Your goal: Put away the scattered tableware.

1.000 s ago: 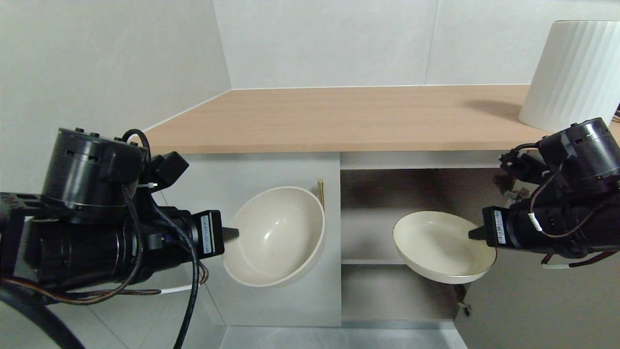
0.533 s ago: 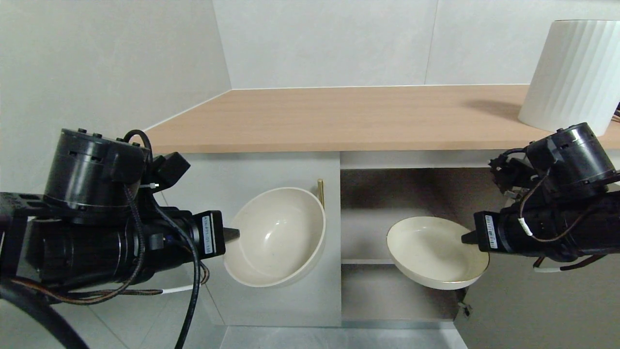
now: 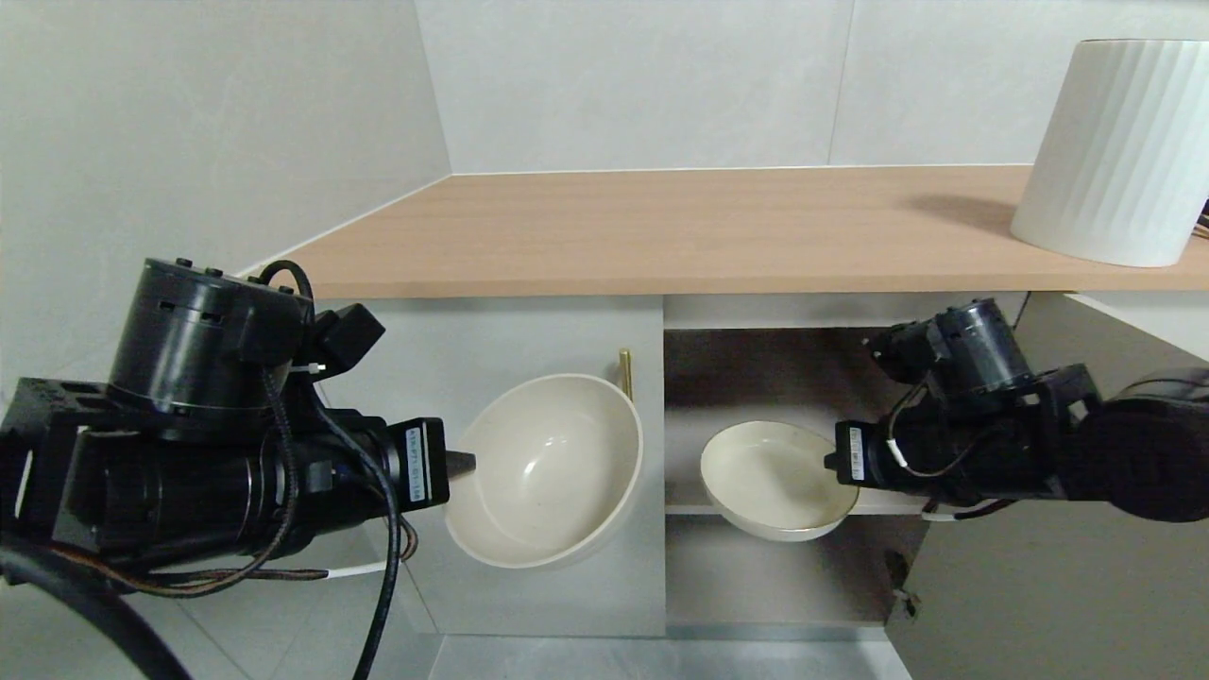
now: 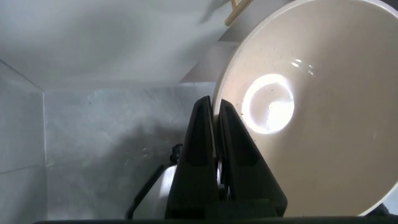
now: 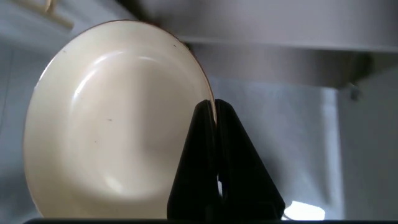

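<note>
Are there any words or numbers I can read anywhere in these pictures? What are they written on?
Nothing here can be read.
The left sticker, white, behind the left gripper: tiny print, too small to read.
The right sticker, white, behind the right gripper: tiny print, too small to read.
The deep bowl, shallow bowl, cabinet door and countertop: no writing.

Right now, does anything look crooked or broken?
Nothing broken or spilled. The deep bowl in the left hand is tipped almost on its side, in front of the closed door. The right hand holds the shallow bowl tilted at the open cupboard shelf.
</note>
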`<state>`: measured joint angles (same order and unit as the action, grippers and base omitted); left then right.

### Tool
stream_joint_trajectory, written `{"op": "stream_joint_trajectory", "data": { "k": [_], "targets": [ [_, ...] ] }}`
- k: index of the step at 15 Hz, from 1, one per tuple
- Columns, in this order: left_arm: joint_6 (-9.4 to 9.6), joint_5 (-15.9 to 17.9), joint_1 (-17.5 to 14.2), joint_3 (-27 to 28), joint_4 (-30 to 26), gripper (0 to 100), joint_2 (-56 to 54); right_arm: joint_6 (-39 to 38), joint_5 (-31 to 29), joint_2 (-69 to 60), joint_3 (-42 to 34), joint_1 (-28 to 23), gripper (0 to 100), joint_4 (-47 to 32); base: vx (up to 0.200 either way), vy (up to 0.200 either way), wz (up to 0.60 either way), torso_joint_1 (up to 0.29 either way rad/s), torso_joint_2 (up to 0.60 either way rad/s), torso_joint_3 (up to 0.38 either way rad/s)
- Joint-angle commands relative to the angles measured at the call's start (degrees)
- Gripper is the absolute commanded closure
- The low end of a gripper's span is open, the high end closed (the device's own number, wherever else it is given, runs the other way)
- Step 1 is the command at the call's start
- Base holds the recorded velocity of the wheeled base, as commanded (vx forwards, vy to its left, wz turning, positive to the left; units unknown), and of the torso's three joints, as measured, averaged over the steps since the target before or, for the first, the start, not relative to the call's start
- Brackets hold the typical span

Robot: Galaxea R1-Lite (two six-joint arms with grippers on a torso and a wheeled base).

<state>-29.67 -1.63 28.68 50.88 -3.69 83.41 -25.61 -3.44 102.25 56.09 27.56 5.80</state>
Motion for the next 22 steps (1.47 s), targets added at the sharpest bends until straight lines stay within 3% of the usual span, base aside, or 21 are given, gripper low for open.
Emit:
{"op": "stream_joint_trajectory", "data": {
  "k": [1,6,9,17,22],
  "targets": [
    [-0.04,-0.04,0.06,0.01,0.00,100,0.18,-3.57,-0.34,12.79,-1.07,-1.64,100,10.81,0.000,0.000,0.00,0.000,0.00,0.000],
    [-0.04,-0.04,1.55,-0.70,0.00,100,1.41,-4.27,-8.08,25.54,2.80,-4.36,100,21.71,0.000,0.000,0.00,0.000,0.00,0.000],
    [-0.04,0.05,1.55,-0.70,0.00,100,1.41,-4.27,-13.26,31.34,8.77,-5.85,100,21.36,0.000,0.000,0.00,0.000,0.00,0.000],
    [-0.04,-0.04,1.99,-1.05,0.00,100,2.20,-5.94,-20.47,40.74,21.87,-8.31,100,15.91,0.000,0.000,0.00,0.000,0.00,0.000],
    [-0.04,-0.04,1.99,-1.05,0.00,100,2.29,-6.29,-21.08,42.41,24.42,-9.11,100,15.38,0.000,0.000,0.00,0.000,0.00,0.000]
  ]
}}
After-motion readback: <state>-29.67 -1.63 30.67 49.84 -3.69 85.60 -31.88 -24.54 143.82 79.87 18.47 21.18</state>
